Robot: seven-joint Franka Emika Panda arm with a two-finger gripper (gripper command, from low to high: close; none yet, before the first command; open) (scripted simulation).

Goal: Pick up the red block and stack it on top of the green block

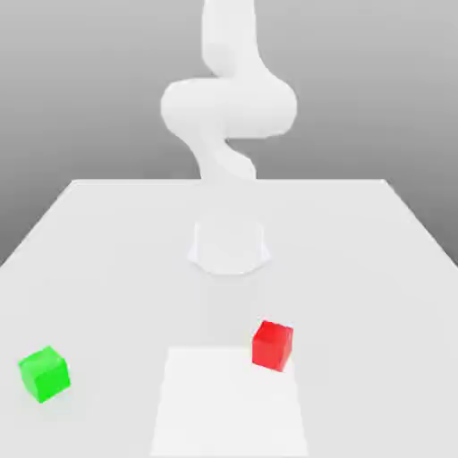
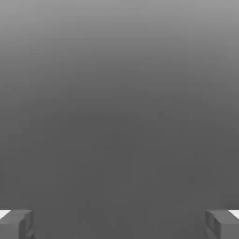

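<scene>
The exterior view shows the red block (image 1: 271, 346) towards the near side of the table (image 1: 116, 268), a little to the exterior view's right of the middle, at the far right corner of a brighter white patch (image 1: 224, 402). The green block (image 1: 45, 374) is seen well apart from it, near the exterior view's left side. In the hand view the jaws are widely opened, and nothing is held between them. So it can be judged that the task is at its first step, the reaching for the red block. For the next move, the jaws should be brought above this block, turned to suit its slanted faces, and lowered around it before they are closed. The table is pale and looks smooth, and it is narrowed towards its far edge. On its far part the white arm (image 1: 229, 107) is mounted, and behind it a plain grey background (image 1: 376, 89) is seen, lighter at the top.
</scene>
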